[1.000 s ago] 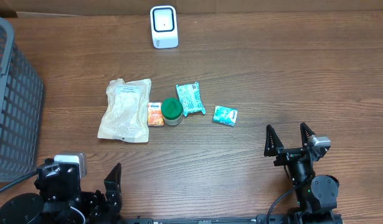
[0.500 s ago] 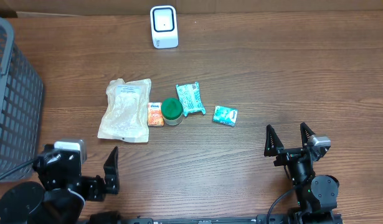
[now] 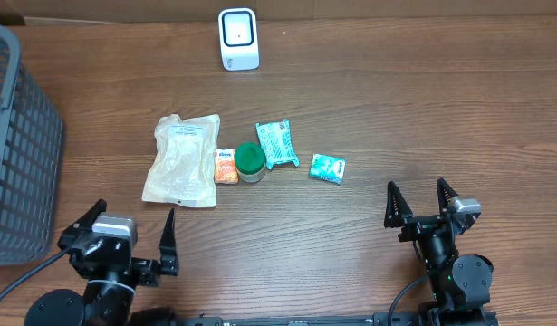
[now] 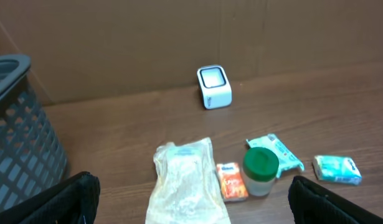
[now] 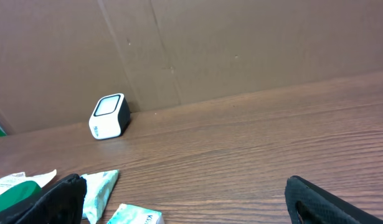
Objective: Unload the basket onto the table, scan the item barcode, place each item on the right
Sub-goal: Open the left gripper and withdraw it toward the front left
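At the near edge of the table (image 3: pixel 396 100), the left gripper (image 3: pixel 135 210) and right gripper (image 3: pixel 415 185) both stand spread wide and empty. Mid-table lie a clear pouch (image 3: pixel 181 160), orange packet (image 3: pixel 225 167), green-lidded jar (image 3: pixel 250 161), teal packet (image 3: pixel 277 143) and small teal box (image 3: pixel 327 167). The white scanner (image 3: pixel 238 39) stands at the far edge.

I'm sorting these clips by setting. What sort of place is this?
Probably a mock checkout bench: a white scanner on the wooden table, small packets before it, and a grey basket at the side.
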{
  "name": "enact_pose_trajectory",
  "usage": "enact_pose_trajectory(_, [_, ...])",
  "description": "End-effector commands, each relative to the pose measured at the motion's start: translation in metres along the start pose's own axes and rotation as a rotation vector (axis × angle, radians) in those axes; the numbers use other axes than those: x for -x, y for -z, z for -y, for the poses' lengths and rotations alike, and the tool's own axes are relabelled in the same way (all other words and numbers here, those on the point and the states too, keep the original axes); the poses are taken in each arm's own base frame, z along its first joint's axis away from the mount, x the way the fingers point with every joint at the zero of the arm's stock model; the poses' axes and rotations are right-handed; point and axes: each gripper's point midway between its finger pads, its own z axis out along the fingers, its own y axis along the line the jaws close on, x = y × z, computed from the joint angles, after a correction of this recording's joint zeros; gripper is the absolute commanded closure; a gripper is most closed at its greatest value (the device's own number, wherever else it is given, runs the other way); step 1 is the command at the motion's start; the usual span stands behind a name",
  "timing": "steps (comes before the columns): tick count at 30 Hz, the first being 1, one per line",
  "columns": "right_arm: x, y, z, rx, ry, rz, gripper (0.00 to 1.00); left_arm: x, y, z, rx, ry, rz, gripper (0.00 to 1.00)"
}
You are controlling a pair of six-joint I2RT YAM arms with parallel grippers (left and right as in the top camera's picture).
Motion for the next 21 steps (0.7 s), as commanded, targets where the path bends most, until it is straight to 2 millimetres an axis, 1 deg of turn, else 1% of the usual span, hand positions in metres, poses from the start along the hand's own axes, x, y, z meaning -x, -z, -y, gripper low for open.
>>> enact_pose_trajectory(1, [-0.002, 0.000, -0.001, 0.009, -0.002, 0.002, 0.00, -0.004, -0.004, -0.002, 0.012, -0.040, 0.016, 0.00])
enact_pose_trajectory(8, [-0.002, 0.000, -0.001, 0.009, -0.002, 0.002, 0.00, -0.005, -0.010, -0.003, 0.020, -0.061, 0.069, 0.00])
enact_pose_trajectory(14, [-0.002, 0.000, -0.001, 0.009, -0.002, 0.002, 0.00, -0.009, -0.014, -0.005, 0.043, -0.221, 0.111, 0.00])
enact_pose_trajectory(21, [-0.002, 0.000, -0.001, 0.009, -0.002, 0.002, 0.00, -0.013, -0.012, -0.016, 0.108, -0.252, 0.097, 0.00])
